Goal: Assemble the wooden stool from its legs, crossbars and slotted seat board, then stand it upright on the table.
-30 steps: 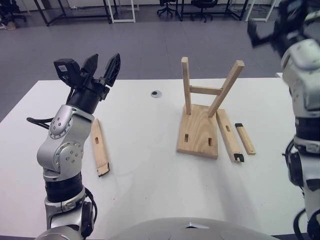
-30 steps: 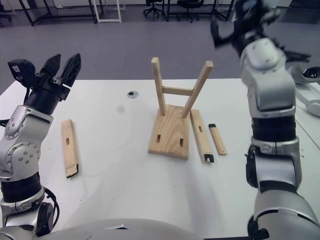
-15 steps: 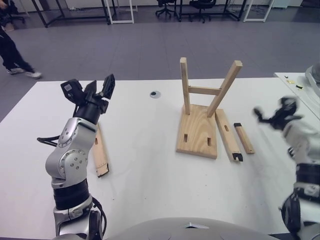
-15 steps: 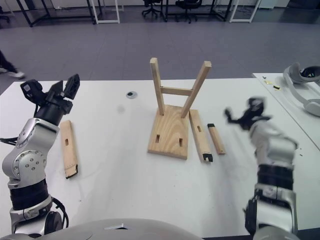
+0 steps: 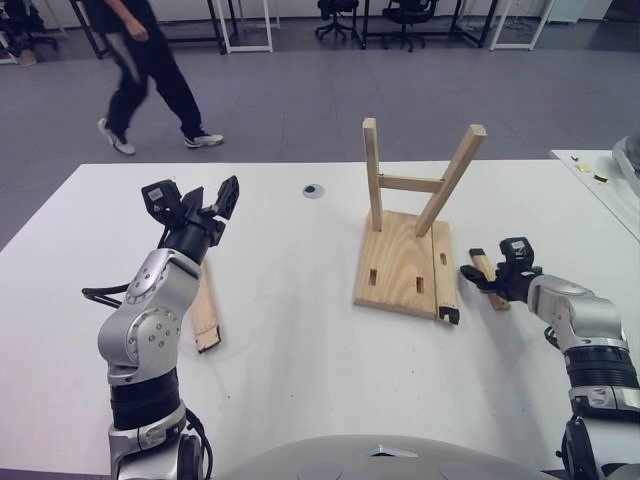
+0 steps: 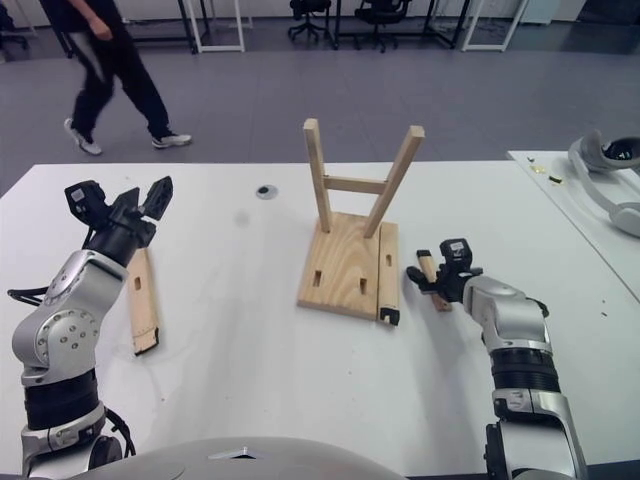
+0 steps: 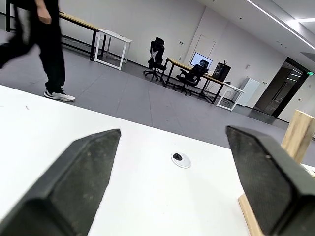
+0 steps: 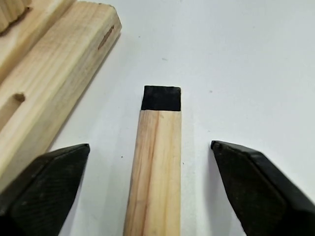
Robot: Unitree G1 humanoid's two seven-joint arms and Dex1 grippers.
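The slotted seat board point(image 5: 392, 265) lies flat mid-table. Two legs point(image 5: 371, 170) stand in it, joined by a crossbar point(image 5: 410, 182). A loose leg point(image 5: 444, 275) lies flush along the board's right edge. To its right lies a short black-tipped crossbar point(image 8: 156, 147). My right gripper point(image 8: 149, 145) is low over it, open, with one finger on each side and neither touching the wood. Another loose leg point(image 5: 204, 310) lies at the left. My left gripper point(image 5: 212, 192) hangs open above that leg's far end, holding nothing.
A round cable grommet point(image 5: 313, 190) sits in the table behind the board. A separate table at the right carries a white object point(image 6: 610, 180). Bare tabletop lies in front of the board and between the two arms.
My right arm has dropped from high up to the short crossbar. The loose right leg now lies against the board's edge. My left gripper has lowered.
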